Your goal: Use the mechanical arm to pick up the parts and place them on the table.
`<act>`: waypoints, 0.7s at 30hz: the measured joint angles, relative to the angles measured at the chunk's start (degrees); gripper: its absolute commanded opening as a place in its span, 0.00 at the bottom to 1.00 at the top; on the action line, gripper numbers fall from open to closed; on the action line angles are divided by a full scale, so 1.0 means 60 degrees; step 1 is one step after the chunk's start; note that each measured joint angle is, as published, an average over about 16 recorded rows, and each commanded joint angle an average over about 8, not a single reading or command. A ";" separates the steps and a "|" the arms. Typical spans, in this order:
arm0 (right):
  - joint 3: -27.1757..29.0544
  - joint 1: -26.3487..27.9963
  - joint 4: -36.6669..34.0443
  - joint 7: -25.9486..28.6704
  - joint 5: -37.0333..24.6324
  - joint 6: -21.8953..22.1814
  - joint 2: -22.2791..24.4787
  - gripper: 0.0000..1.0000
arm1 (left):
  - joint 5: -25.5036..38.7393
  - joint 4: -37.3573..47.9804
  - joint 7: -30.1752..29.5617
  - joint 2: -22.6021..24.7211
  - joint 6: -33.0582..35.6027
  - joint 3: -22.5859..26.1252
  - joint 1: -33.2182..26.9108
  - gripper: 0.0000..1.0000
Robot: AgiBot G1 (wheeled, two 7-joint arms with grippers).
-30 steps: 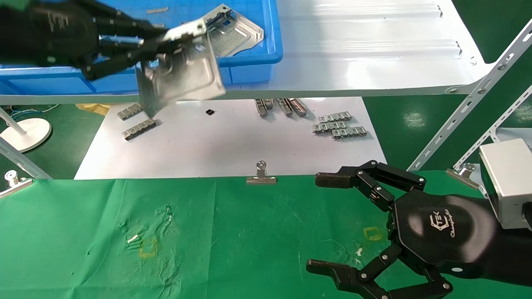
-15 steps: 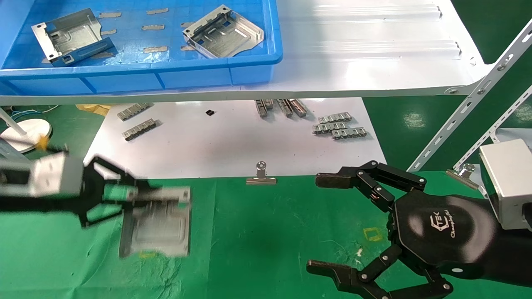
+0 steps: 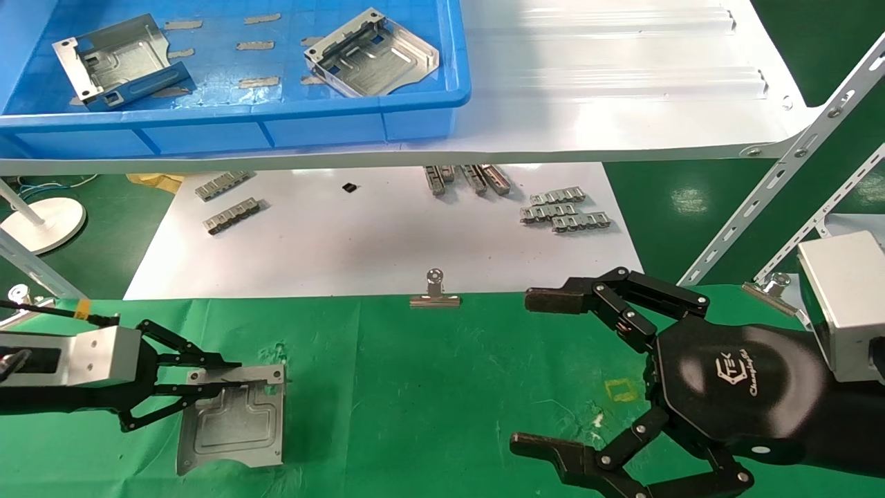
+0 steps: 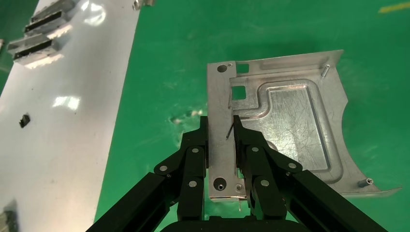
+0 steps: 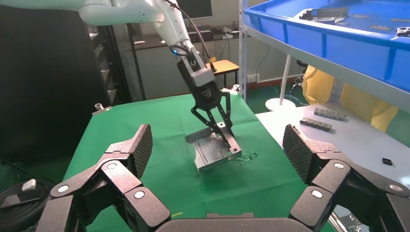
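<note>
My left gripper (image 3: 238, 377) is shut on the upright side wall of a silver sheet-metal part (image 3: 235, 429), low over the front left of the green table (image 3: 429, 387). The left wrist view shows both fingers (image 4: 200, 145) clamped on that wall, with the part's embossed face (image 4: 290, 125) beyond. In the right wrist view the part (image 5: 212, 152) hangs tilted under the left gripper (image 5: 220, 128), its low edge at the cloth; I cannot tell if it touches. Two more parts (image 3: 114, 59) (image 3: 373, 55) lie in the blue bin (image 3: 276, 128). My right gripper (image 3: 539, 373) is open and empty at the front right.
The blue bin stands on a glossy white shelf (image 3: 608, 83) at the back. Below it a white sheet (image 3: 380, 242) holds several small toothed strips (image 3: 563, 211). A binder clip (image 3: 434, 294) marks the table's far edge. Slotted metal rails (image 3: 795, 159) rise at the right.
My left gripper carried the part from the bin's front edge down and left to just over the green cloth. The right arm has not moved.
</note>
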 measured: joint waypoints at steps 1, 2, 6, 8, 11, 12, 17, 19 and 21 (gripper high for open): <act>0.0000 0.0000 0.0000 0.0000 0.0000 0.0000 0.0000 1.00 | 0.0015 0.0128 0.0055 0.0056 -0.0028 0.0015 -0.0014 1.00; 0.0000 0.0000 0.0000 0.0000 0.0000 0.0000 0.0000 1.00 | 0.0031 0.0257 0.0089 0.0116 -0.0043 0.0031 -0.0032 1.00; 0.0000 0.0000 0.0000 0.0000 0.0000 0.0000 0.0000 1.00 | 0.0083 0.0717 0.0092 0.0330 -0.0018 0.0084 -0.0152 1.00; -0.0001 0.0000 0.0000 0.0000 0.0000 0.0000 0.0000 1.00 | 0.0067 0.0914 -0.0013 0.0415 0.0027 0.0093 -0.0222 1.00; -0.0001 0.0000 0.0000 0.0000 0.0000 0.0000 0.0000 1.00 | -0.0007 0.1111 -0.0321 0.0491 0.0158 0.0106 -0.0323 1.00; -0.0001 0.0000 0.0000 0.0000 0.0001 0.0000 0.0000 1.00 | -0.0050 0.1150 -0.0462 0.0499 0.0205 0.0108 -0.0349 1.00; -0.0001 0.0000 0.0000 -0.0001 0.0001 0.0001 0.0000 1.00 | -0.0382 0.1190 -0.1325 0.0472 0.0441 0.0096 -0.0397 1.00; -0.0001 0.0000 -0.0001 -0.0001 0.0001 0.0001 0.0000 1.00 | -0.0565 0.1124 -0.1637 0.0433 0.0503 0.0078 -0.0368 1.00; -0.0001 -0.0001 -0.0001 -0.0001 0.0001 0.0001 0.0001 1.00 | -0.0745 0.1033 -0.1909 0.0389 0.0541 0.0057 -0.0323 1.00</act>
